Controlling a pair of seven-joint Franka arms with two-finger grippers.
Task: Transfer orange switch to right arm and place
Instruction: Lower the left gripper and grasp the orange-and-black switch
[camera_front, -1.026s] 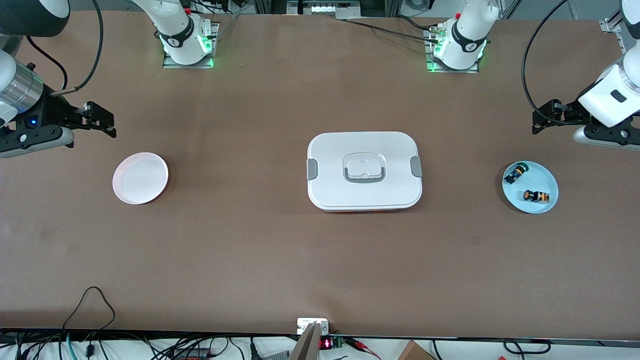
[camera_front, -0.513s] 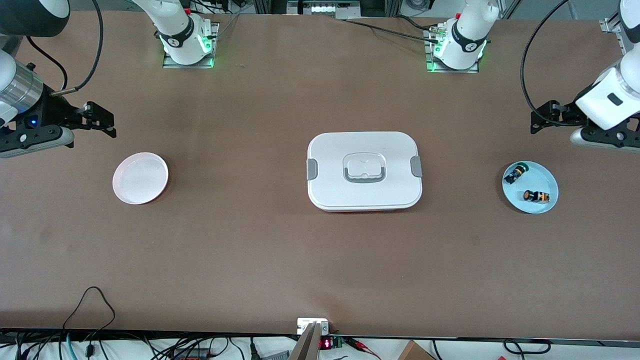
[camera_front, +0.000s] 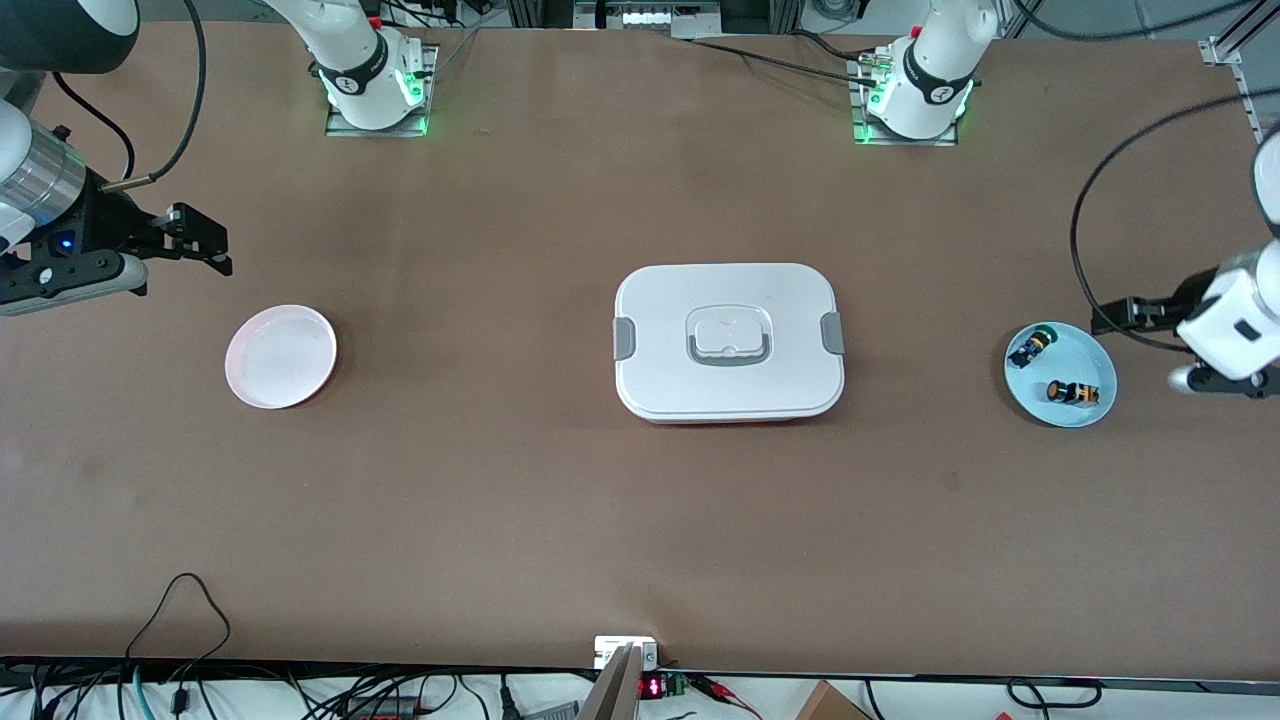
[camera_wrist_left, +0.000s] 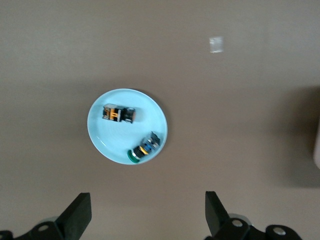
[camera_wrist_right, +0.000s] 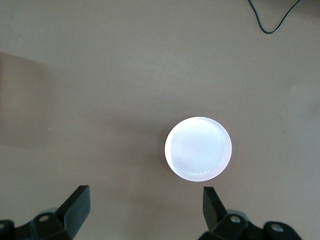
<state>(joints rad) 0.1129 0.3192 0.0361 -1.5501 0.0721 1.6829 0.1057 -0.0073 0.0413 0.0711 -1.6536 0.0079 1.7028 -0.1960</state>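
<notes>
While the orange switch (camera_front: 1073, 392) lies on the blue plate (camera_front: 1090, 345) at the right of the frame, beside a green-capped switch (camera_front: 1029, 347), the left claw (camera_front: 1135, 316) hangs just off the plate's rim with its fingers spread and nothing in them. A good pickup would centre the claw over the orange body alone, line the fingers across its narrow sides, and descend without nudging its neighbour. At the upper left, the right claw (camera_front: 205, 245) waits, released, above the white plate (camera_front: 281, 356) on the desk.
</notes>
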